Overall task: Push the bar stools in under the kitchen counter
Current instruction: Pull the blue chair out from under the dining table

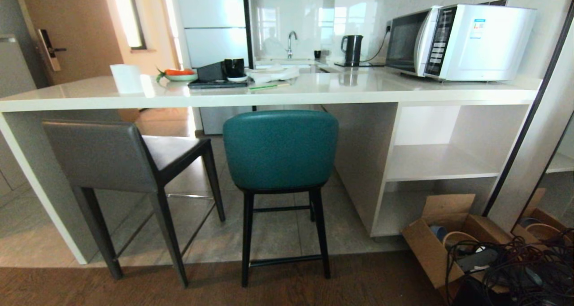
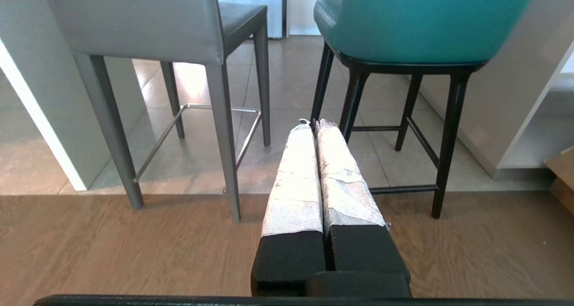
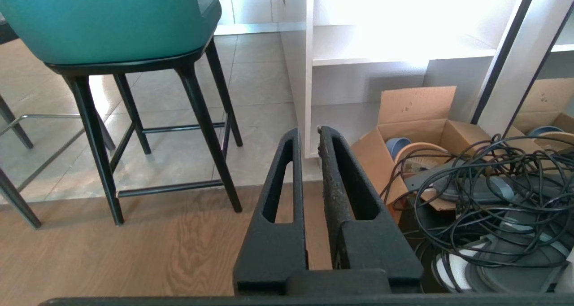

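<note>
While our left gripper (image 2: 312,123) keeps its white-wrapped fingers (image 2: 296,171) pressed together on nothing, low over the brown wood floor (image 2: 112,247), our black right gripper (image 3: 307,133) is nearly closed, also empty. At frame centre in the head view, the teal padded stool with thin black legs (image 1: 280,149) stands under the glossy white counter slab (image 1: 314,90); the square grey leather stool (image 1: 112,158) sits lower left, angled.

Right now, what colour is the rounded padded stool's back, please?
Teal, clearest in the head view: rounded padded stool.
</note>
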`<state>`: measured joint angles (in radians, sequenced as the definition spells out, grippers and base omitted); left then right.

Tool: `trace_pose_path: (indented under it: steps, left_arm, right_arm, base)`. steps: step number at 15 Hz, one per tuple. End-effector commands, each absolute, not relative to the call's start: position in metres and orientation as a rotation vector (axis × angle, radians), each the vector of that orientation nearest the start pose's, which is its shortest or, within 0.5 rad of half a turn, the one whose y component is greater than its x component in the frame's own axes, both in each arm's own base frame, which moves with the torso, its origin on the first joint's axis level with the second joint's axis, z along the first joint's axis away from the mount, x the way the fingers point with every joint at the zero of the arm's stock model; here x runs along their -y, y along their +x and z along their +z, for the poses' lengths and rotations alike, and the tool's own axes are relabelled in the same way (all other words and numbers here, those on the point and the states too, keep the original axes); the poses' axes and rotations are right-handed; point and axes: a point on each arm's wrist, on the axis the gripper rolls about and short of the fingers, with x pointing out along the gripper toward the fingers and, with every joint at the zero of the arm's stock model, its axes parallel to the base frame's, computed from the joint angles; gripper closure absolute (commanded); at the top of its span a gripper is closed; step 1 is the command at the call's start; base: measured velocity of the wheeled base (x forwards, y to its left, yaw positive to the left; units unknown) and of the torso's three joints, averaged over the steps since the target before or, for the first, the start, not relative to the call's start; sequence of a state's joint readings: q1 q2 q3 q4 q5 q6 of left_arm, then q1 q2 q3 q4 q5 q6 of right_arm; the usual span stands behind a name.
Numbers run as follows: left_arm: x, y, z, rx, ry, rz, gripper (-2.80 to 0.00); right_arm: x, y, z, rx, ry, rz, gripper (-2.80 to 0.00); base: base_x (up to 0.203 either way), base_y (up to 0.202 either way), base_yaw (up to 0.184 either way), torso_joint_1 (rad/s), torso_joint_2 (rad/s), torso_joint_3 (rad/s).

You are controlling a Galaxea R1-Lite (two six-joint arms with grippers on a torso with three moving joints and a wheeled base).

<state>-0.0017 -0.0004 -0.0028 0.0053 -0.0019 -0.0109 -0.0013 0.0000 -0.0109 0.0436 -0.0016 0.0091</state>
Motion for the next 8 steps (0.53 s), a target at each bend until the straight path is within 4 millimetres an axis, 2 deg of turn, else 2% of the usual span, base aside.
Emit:
trace_pose_path:
  steps: [1,8]
  left_arm:
    - [0.0000,-0.0228,0.0751,-0.004,-0.012,-0.003,0.00]
    - [0.0000,-0.0221,0.0756,0.017,-0.014,0.000,0.00]
  right_arm:
    - [0.0000,-0.0236,0.0741,-0.034,0.009,-0.003,0.00]
    - [0.0000,-0.0236,0.0741,-0.034,0.009,-0.003,0.00]
  base:
    - [0.000,0.000,0.000,0.000,0.00,0.000]
    - [0.000,0.000,0.000,0.000,0.00,0.000]
